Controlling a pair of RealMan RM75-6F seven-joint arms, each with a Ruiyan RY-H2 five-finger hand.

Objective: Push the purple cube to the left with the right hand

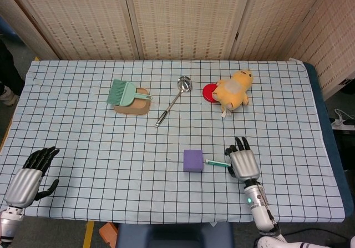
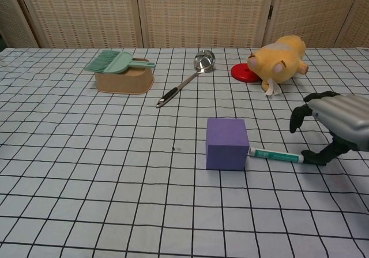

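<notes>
The purple cube (image 1: 193, 160) (image 2: 227, 143) sits on the checked cloth a little right of the middle, near the front. A green marker (image 1: 217, 163) (image 2: 277, 154) lies against its right side. My right hand (image 1: 242, 162) (image 2: 335, 123) hovers open over the marker's black end, a short way right of the cube and not touching it; its thumb reaches down by the marker's tip. My left hand (image 1: 28, 177) stays open at the front left corner, out of the chest view.
At the back lie a green brush (image 1: 123, 92) on a tan tray (image 1: 136, 106), a metal ladle (image 1: 173, 101), a red disc (image 1: 209, 91) and a yellow plush toy (image 1: 234, 89). The table's right edge (image 1: 324, 142) borders a blue surface.
</notes>
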